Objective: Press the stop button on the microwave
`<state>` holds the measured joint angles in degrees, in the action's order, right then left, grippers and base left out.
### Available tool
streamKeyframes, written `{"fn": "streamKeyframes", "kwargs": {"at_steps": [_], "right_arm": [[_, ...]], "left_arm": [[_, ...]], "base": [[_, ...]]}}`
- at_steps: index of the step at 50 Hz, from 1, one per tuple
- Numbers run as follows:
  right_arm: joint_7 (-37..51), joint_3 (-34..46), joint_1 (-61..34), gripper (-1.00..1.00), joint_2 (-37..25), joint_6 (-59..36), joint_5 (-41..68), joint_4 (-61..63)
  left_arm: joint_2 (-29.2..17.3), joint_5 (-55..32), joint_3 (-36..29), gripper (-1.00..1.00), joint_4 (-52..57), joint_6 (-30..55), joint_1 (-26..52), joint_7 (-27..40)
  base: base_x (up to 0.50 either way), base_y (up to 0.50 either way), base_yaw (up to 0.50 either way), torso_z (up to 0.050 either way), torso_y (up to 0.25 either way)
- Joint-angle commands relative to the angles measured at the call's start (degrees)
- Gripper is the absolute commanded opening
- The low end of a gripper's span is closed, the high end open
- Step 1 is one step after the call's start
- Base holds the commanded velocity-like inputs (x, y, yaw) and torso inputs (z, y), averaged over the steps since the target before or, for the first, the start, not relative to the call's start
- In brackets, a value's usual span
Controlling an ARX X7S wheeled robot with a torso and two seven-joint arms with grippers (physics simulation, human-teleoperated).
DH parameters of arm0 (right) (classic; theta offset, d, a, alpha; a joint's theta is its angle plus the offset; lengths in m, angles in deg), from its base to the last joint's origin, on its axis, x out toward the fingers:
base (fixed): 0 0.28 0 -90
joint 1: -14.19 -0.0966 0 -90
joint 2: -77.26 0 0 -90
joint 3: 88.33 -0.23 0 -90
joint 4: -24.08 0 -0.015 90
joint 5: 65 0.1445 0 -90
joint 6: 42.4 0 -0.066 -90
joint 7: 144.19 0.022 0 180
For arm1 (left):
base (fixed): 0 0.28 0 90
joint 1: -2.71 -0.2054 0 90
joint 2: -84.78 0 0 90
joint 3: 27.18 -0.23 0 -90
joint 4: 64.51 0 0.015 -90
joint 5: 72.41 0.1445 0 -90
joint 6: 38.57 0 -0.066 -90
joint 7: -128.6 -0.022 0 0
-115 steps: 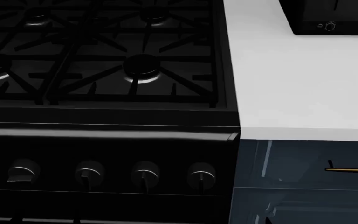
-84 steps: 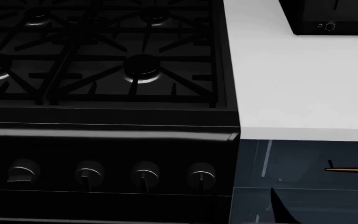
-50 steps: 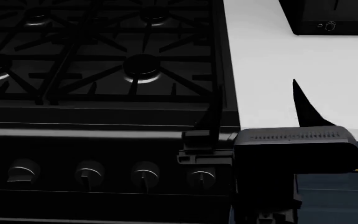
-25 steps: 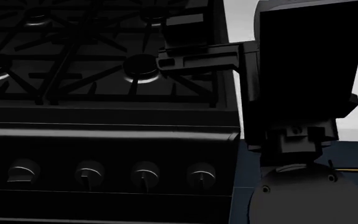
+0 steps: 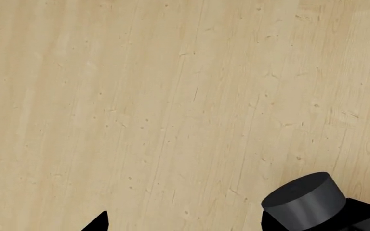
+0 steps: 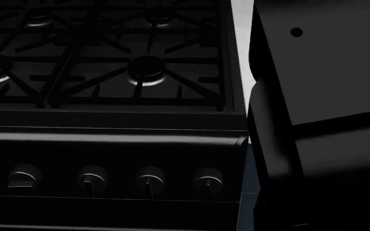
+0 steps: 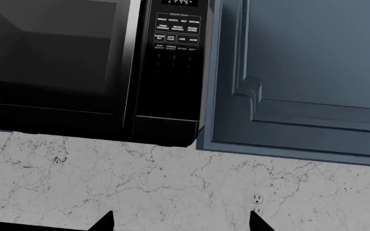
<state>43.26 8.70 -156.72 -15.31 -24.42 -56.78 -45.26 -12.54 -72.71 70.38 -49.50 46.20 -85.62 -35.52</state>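
The black microwave (image 7: 56,57) hangs over the stove, seen in the right wrist view. Its control panel (image 7: 174,48) is a column of small labelled buttons right of the door. The labels are too small to tell which one is stop. My right gripper (image 7: 181,222) is open and empty, well short of the panel, with its fingertips (image 7: 104,221) facing the marble backsplash (image 7: 140,178) below the microwave. My left gripper (image 5: 181,225) is open and empty, pointing at the wooden floor (image 5: 172,96). In the head view only my right arm (image 6: 320,120) shows, not its gripper.
A blue wall cabinet (image 7: 300,72) adjoins the microwave beside the panel. A wall outlet (image 7: 257,199) sits on the backsplash. The black gas stove (image 6: 108,72) with its front knobs (image 6: 150,179) lies below. A dark cylinder of the robot (image 5: 304,197) shows in the left wrist view.
My right arm has risen from the lower right of the head view and now fills its right side, hiding the white counter and the black appliance on it.
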Motion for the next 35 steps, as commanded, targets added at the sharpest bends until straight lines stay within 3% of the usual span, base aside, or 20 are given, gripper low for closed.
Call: {"fn": "streamKeyframes", "kwargs": {"at_steps": [1, 6, 35], "right_arm": [[2.0, 1.1, -11.3, 1.0, 1.6, 6.7, 0.4, -21.9], [3.2, 2.6, -15.3, 1.0, 1.6, 10.0, 1.0, -29.7], [4.4, 6.2, -22.4, 1.0, 0.3, 18.9, 4.7, -44.8]], "left_arm": [[0.2, -0.3, 2.1, 1.0, 0.0, -0.8, -0.2, -2.2], [0.3, -0.1, 3.2, 1.0, 0.0, -2.0, -0.3, -3.6], [0.4, 0.2, 5.2, 1.0, 0.0, -0.9, -0.2, -4.9]], "base": [[0.0, 0.0, 0.0, 0.0, 0.0], [0.0, 0.0, 0.0, 0.004, 0.004], [0.0, 0.0, 0.0, 0.05, 0.098]]}}
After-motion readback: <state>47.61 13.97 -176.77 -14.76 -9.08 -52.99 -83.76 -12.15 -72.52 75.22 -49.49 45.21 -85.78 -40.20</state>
